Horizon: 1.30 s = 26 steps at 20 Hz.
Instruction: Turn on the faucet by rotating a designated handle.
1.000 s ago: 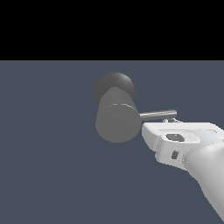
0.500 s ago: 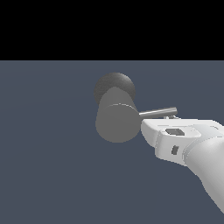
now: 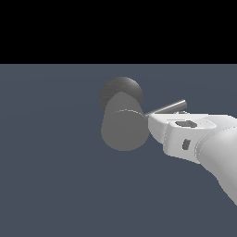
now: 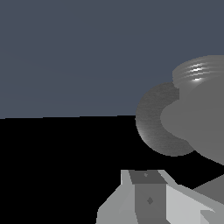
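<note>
The matte grey faucet (image 3: 124, 130) shows its flat round face in the middle of the exterior view, with a darker dome (image 3: 121, 89) behind it. Its handle (image 3: 169, 108), a thin silver-grey rod, projects toward the exterior view's right and slopes upward. My white gripper (image 3: 156, 123) reaches in from the lower right, its tip just under the rod and beside the faucet's face. Its fingers are hidden there by the hand. The wrist view shows the faucet (image 4: 175, 124) close up, with one grey finger (image 4: 148, 197) low in the picture. No contact with the handle can be made out.
A flat dark blue-grey floor (image 3: 55, 176) spreads all around the faucet, with black background above it. My thick white arm (image 3: 222, 157) fills the lower right of the exterior view.
The handle's outer end has swung upward, so the rod now slopes more steeply. My gripper has risen a little along with it, staying right under the rod.
</note>
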Each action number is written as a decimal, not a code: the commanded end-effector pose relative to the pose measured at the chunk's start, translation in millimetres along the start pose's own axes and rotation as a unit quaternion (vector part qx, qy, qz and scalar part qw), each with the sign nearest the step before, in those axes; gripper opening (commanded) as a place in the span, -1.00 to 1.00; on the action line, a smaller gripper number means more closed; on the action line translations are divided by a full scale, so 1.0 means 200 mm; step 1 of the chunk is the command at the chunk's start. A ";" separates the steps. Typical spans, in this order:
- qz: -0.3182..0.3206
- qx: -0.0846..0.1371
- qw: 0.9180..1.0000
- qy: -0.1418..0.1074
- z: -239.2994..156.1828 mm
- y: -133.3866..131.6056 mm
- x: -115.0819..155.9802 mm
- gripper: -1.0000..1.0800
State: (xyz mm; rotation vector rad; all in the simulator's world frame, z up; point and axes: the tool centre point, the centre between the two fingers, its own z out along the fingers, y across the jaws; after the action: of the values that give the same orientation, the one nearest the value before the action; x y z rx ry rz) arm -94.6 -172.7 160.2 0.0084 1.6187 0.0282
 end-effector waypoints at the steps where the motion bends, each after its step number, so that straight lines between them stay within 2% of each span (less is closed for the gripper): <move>1: -0.006 -0.003 1.000 -0.021 0.01 0.03 -0.15 -1.00; 4: -0.006 -0.003 1.000 -0.023 0.00 0.04 -0.18 -1.00; 5: 0.000 0.001 1.000 0.003 0.00 0.01 -0.03 -1.00; 26: -0.006 -0.002 1.000 -0.019 -0.01 0.22 -0.39 -1.00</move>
State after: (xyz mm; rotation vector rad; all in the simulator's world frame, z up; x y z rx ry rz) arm -96.6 -139.9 210.0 0.0140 1.6341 0.0225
